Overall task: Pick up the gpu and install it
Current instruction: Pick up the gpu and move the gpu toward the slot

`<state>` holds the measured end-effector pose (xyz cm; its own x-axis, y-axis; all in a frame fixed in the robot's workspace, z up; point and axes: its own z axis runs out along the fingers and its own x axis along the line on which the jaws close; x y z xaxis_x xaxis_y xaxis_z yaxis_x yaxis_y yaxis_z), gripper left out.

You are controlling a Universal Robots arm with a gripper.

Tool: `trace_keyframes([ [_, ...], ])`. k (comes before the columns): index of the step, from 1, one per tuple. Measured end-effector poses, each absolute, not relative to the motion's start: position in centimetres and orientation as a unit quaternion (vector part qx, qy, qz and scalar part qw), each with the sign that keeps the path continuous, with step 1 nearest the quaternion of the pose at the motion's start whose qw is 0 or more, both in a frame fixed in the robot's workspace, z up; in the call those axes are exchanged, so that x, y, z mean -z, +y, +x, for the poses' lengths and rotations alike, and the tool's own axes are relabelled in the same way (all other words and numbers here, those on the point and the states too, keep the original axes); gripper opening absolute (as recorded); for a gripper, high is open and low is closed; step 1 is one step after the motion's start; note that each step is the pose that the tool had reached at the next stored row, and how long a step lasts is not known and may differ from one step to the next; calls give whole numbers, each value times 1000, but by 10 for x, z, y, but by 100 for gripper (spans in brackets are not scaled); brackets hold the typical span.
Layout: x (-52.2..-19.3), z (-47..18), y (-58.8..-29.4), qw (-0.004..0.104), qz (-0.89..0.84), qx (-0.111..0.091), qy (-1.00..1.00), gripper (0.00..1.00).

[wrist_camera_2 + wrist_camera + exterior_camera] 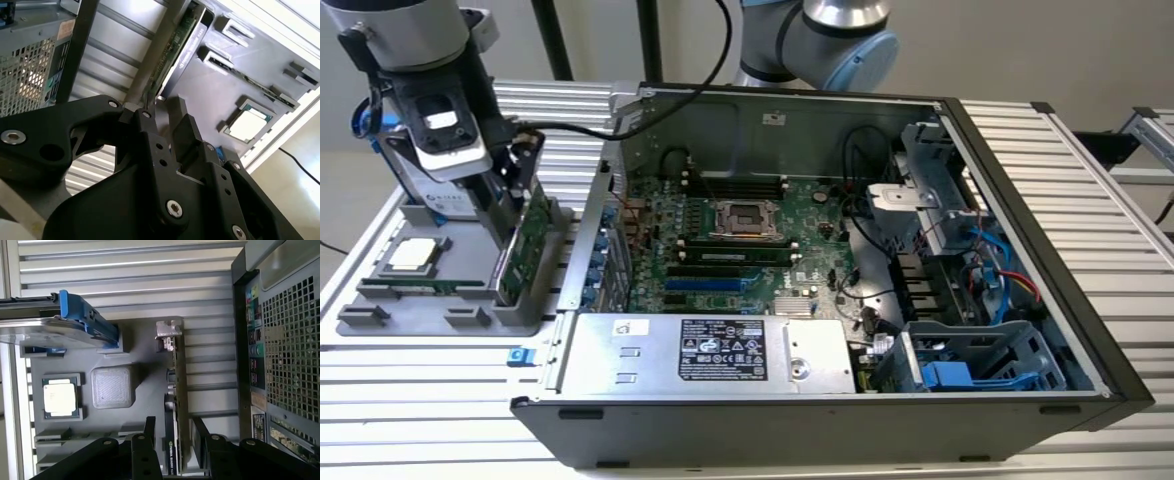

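Ribbed aluminium desk point(440, 420) carries a grey holder point(427, 325) beside the open computer case point(761, 425). We find the gpu point(177, 380) slotted upright there, edge exposed for grasping. The claw point(175, 426) straddles it, released.

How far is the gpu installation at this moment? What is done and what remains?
Done: the end effector is positioned at the gpu, which stands on edge in the grey holder beside the computer case. In hand: its open fingers sit either side of the card, not closed on it. Left: the lift and the seating on the motherboard.
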<state>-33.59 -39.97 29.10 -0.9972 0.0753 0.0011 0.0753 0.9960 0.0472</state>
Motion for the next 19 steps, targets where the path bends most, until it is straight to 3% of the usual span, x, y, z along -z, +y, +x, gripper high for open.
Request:
trace_keyframes([
  [19,-274,-335,-401,-2,38,-24,999,100],
])
